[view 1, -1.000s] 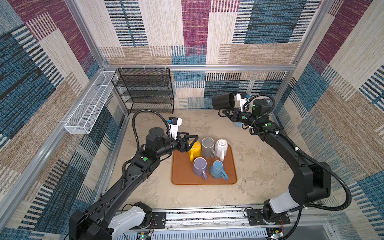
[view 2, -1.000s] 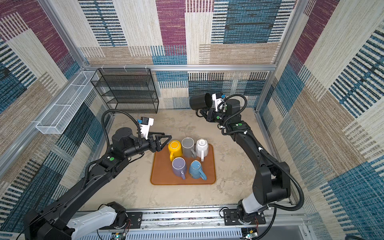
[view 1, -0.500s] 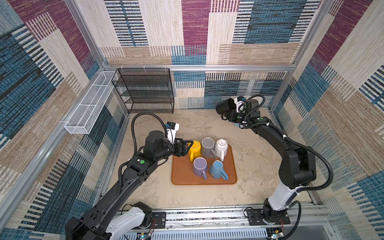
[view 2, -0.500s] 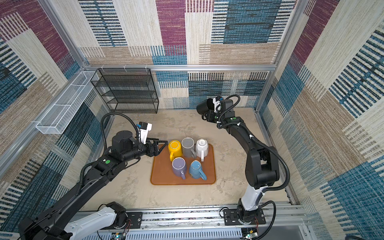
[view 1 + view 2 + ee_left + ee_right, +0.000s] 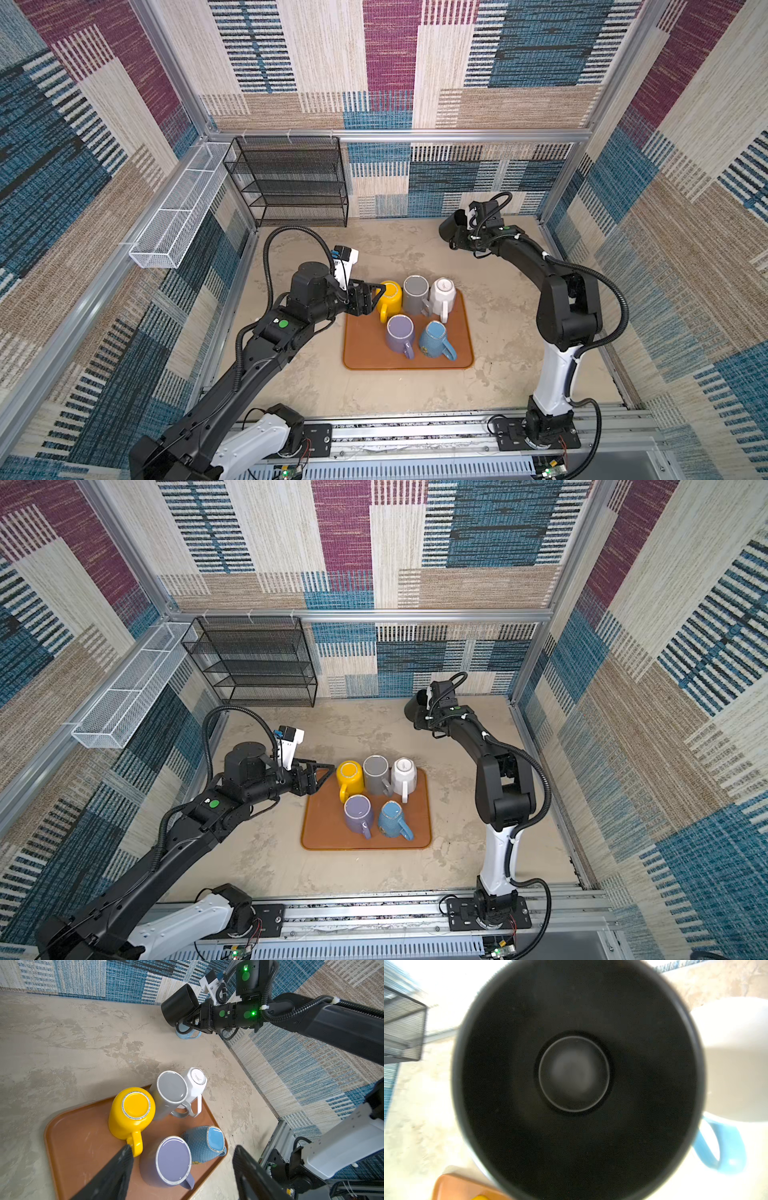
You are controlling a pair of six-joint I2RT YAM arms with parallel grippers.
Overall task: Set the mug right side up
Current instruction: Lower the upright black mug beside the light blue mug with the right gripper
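Spreads a mottled beige table (image 5: 374,249) across the middle of both top views. Sets a black wire rack (image 5: 291,183) at upper left of centre. Carries at centre an orange tray (image 5: 365,357) with five bottom-up mugs (image 5: 415,295). Poises the left gripper (image 5: 376,297), jaws spread wide, over the tray's upper left corner, just beside the yellow mug (image 5: 392,297). Clamps the right gripper (image 5: 188,1020) tight on the handle of the black mug (image 5: 449,226), upper right of centre, lifted off the table, tipped sideways, mouth toward the right wrist camera. Shows a pale blue mug (image 5: 187,1034) on the table just beneath.
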